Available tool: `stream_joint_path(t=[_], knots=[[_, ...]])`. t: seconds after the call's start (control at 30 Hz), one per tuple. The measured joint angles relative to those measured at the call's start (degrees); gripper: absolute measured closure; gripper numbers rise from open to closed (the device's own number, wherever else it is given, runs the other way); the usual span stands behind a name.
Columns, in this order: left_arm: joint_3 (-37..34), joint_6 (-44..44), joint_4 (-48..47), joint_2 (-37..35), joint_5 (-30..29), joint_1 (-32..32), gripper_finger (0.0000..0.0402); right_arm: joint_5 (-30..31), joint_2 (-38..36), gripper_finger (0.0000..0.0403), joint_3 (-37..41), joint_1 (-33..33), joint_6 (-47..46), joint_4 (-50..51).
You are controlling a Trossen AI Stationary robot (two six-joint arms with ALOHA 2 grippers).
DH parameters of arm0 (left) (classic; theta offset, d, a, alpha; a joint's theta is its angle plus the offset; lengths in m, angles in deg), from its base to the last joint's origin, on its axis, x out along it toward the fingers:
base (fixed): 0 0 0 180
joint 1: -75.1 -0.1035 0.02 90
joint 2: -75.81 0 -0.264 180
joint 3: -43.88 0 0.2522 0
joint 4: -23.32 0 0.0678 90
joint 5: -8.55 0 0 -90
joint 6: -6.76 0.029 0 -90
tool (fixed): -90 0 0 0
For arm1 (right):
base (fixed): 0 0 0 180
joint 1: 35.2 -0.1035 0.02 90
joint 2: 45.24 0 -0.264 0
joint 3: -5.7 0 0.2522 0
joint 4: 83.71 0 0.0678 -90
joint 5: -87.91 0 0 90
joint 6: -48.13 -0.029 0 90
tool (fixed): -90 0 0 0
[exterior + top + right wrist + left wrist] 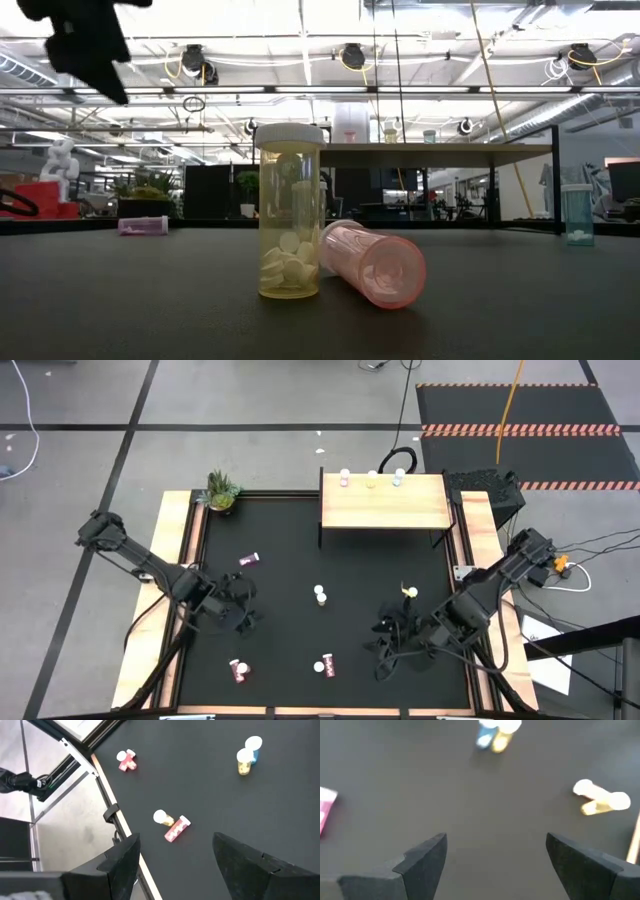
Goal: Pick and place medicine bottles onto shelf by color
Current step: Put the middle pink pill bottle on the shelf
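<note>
Several small white-capped bottles are on the black table. A pink one [249, 559] lies at the left. A yellow and a teal one [320, 595] stand mid-table, and a teal one [409, 592] is to their right. Two red ones [238, 670] and a yellow-and-pink pair [325, 665] are near the front edge. In the low view that yellow bottle [290, 215] stands upright, with the pink one [375, 262] on its side against it. Three bottles [372, 479] stand on the light-wood shelf [385, 505]. My left gripper [496, 840] and my right gripper [176, 837] are both open and empty above the table.
A small green potted plant [221, 491] stands at the table's far left corner. The shelf stands on dark legs at the far edge, right of centre. The table has wooden side edges [175, 560]. A yellow and a teal bottle stand between my two grippers.
</note>
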Motion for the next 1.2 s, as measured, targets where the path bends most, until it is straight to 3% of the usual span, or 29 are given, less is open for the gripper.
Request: stream_joint_path(t=[0.43, 0.7, 0.77, 1.07, 1.2], knots=[[0.0, -13.5, -12.4, -5.8, 4.8, -4.1, 0.0062, 3.3, 0.0, 0.0161, 0.0, 1.1, 4.5, 0.0], [-2.1, -1.8, -13.8, -3.3, 5.3, -4.1, 0.0062, 3.1, -0.1, 0.0161, 0.0, 0.9, 5.0, 0.0], [-3.0, 2.5, -12.2, -2.4, 7.8, -4.6, 0.0067, 3.5, -0.7, 0.0161, 0.0, -0.1, 5.0, 0.0], [-4.0, 6.9, -11.1, 0.1, 11.4, -7.6, 0.0123, 15.5, -3.9, 0.0161, 0.0, -4.2, 2.9, 1.3], [-4.0, 13.7, -2.7, 0.1, 14.3, -5.7, 0.0149, 19.2, -3.9, 0.0161, 1.0, -3.7, 3.5, 0.7]])
